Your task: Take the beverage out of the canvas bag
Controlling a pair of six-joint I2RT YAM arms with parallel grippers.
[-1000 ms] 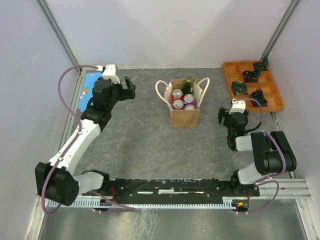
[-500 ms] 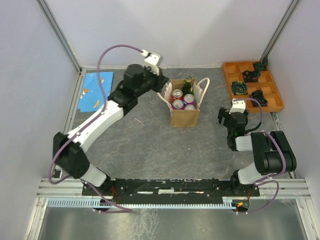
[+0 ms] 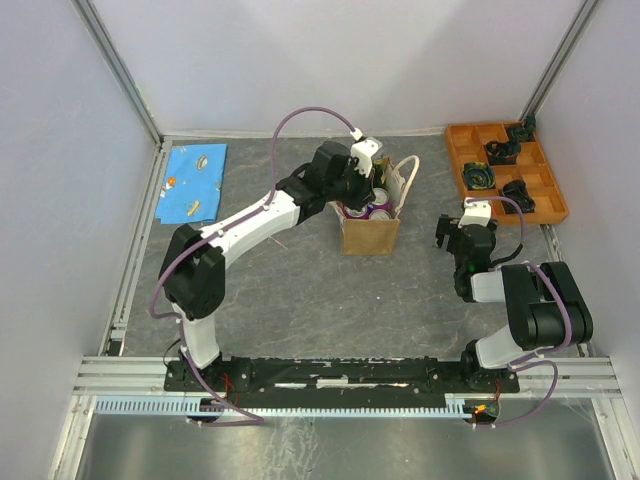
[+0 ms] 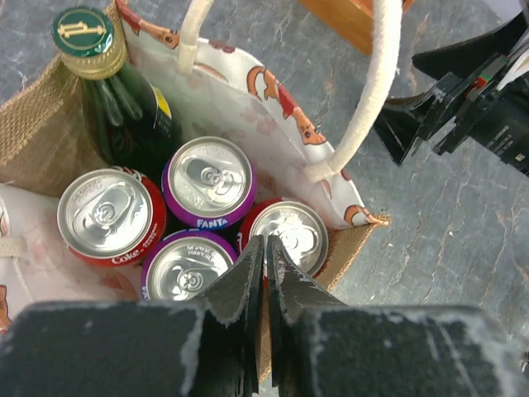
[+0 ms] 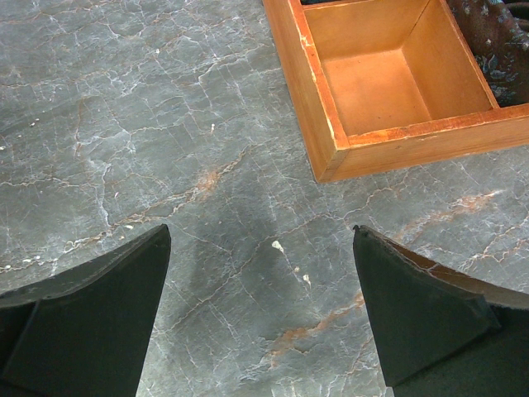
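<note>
The canvas bag [image 3: 370, 236] stands upright mid-table, its white rope handles [image 4: 372, 91] drooping outward. Inside it are the beverages: a green bottle [image 4: 124, 116], a red Coke can [image 4: 111, 217], a purple Fanta can [image 4: 209, 178], another purple can [image 4: 186, 269] and a red can [image 4: 289, 236]. My left gripper [image 3: 362, 190] hovers over the bag's mouth. Seen from the left wrist, it [image 4: 264, 241] is shut with nothing between its fingers, tips just above the gap between the two nearest cans. My right gripper [image 3: 448, 233] hangs open [image 5: 262, 236] over bare table, right of the bag.
An orange compartment tray [image 3: 458, 150] with dark objects sits at the back right; its near corner [image 5: 331, 153] lies just ahead of the right gripper. A blue cloth [image 3: 193, 182] lies at the back left. Metal frame posts and walls surround the table.
My left arm has swung right, from beside the blue cloth to above the bag's opening. The right arm and the bag have not moved.
</note>
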